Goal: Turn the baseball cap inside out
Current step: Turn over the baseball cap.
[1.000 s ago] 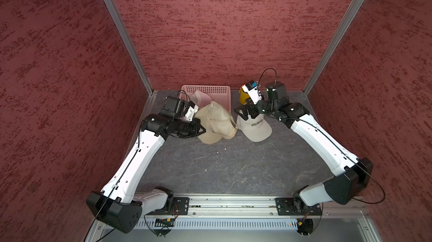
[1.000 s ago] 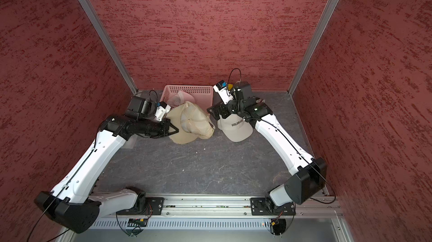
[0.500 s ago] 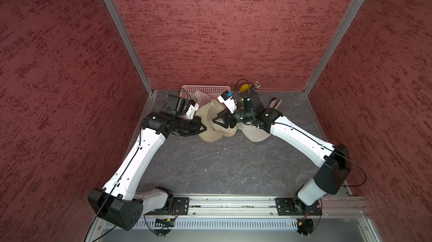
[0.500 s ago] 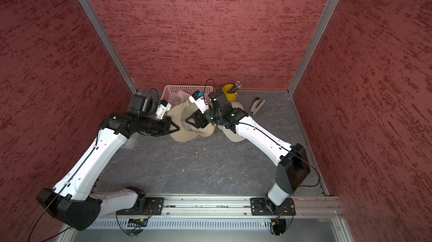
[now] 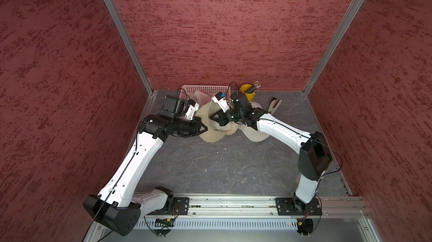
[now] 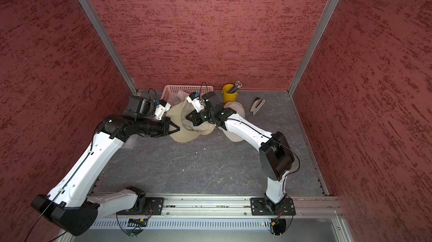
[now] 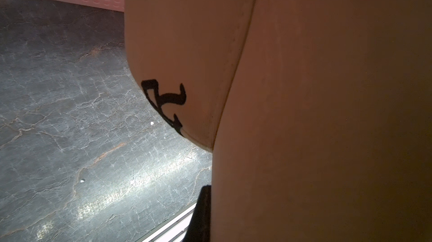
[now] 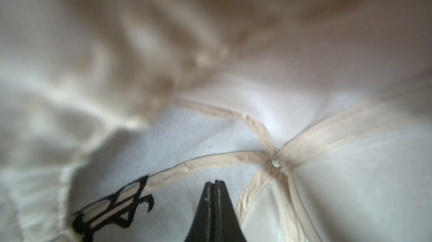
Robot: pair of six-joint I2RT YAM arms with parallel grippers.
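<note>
The tan baseball cap (image 5: 211, 135) (image 6: 184, 135) is held tilted up at the back of the table, between my two arms. My left gripper (image 5: 205, 128) (image 6: 178, 128) is shut on its left edge. In the left wrist view the cap (image 7: 327, 112) fills the right side, with only one black finger (image 7: 203, 205) showing beside it. My right gripper (image 5: 210, 117) (image 6: 187, 117) reaches in from the right. In the right wrist view it (image 8: 213, 183) is shut with nothing between its jaws. It sits inside the cap near the pale lining (image 8: 350, 194), where the seam tapes meet.
A second, paler cap (image 5: 257, 135) (image 6: 233, 110) lies under my right forearm. Behind stand a pink basket (image 5: 205, 88) (image 6: 187, 87) and a yellow cup of pencils (image 5: 246, 89) (image 6: 228, 92). A stapler (image 5: 274, 105) (image 6: 257, 105) lies to the right on the dark grey table (image 5: 222, 166).
My right arm swung left from the paler cap to the tan cap, and its gripper went from open to shut. The left arm kept its hold and stayed put.
</note>
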